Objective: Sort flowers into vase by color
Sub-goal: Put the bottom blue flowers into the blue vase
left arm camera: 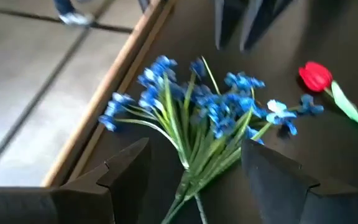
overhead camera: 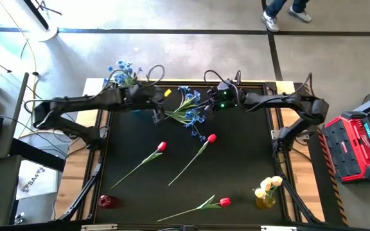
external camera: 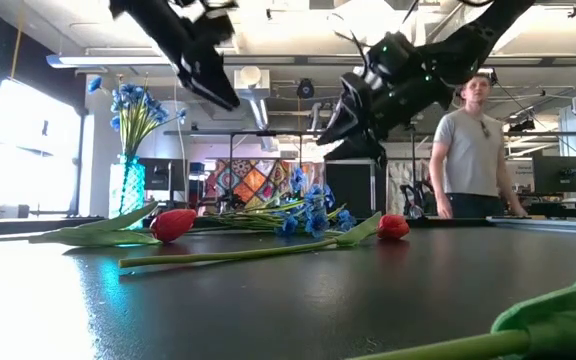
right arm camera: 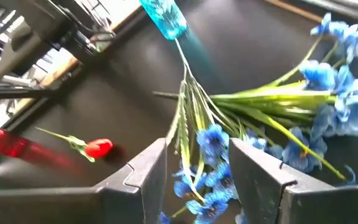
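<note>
A bushy blue spray [overhead camera: 188,110] lies flat on the black mat near the far edge, blossoms toward the right. My left gripper [overhead camera: 156,117] hangs open above its stem end [left arm camera: 188,177], fingers on either side and clear of it. My right gripper [overhead camera: 209,108] hangs open over the blossom end [right arm camera: 207,149], also raised off the table [external camera: 340,130]. Three red tulips [overhead camera: 161,147] [overhead camera: 211,138] [overhead camera: 223,202] lie on the mat. A blue vase [external camera: 128,185] with blue flowers stands at the far left.
A red vase [overhead camera: 106,201] stands at the near left. A yellow vase with pale yellow tulips [overhead camera: 267,192] stands at the near right. The mat's wooden border [left arm camera: 114,81] runs along the far edge. A person [external camera: 473,150] stands beyond the table.
</note>
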Controlling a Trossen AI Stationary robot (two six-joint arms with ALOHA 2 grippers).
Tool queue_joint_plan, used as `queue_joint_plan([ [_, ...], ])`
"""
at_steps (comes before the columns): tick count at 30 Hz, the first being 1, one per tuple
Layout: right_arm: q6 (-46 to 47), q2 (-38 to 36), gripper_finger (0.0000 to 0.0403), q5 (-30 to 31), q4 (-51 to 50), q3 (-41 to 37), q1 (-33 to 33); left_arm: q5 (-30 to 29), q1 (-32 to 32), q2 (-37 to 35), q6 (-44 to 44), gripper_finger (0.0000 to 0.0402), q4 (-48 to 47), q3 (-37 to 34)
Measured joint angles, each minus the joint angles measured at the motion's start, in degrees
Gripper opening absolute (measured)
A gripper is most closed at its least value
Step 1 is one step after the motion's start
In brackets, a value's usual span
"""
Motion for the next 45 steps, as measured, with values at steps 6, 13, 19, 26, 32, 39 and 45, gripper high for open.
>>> queue_joint_plan([
  [6,0.45,-2.39,0.0161,2.37,-0.65,0.0,0.04,8.28,4.01,8.26,3.31,0.0237,4.11,0.0],
  [13,0.96,-2.5,0.0161,3.57,-2.31,0.0,0.96,16.75,10.03,16.81,4.99,0.0237,3.71,0.0],
  [19,2.99,-2.5,0.0161,6.81,-3.14,0.0,3.86,18.8,11.8,20.44,5.13,0.0236,-0.81,0.0],
  [26,4.51,-2.5,0.0161,11.02,-3.59,0.0,6.39,18.33,14.3,25.31,4.83,0.0233,-1.14,0.0],
  [32,7.01,-2.5,0.0161,13.39,-3.64,0.0,7.26,17.89,16.67,27.95,3.16,0.0204,-4.0,-0.02],
  [39,9.36,-2.48,0.0152,15.17,-3.91,0.0,7.98,20.33,18.18,28.08,3.65,0.0139,-3.82,-0.02],
  [45,9.49,-2.46,0.0112,15.48,-4.1,0.0,7.89,23.58,17.26,28.08,4.45,0.0043,-3.67,-0.02],
])
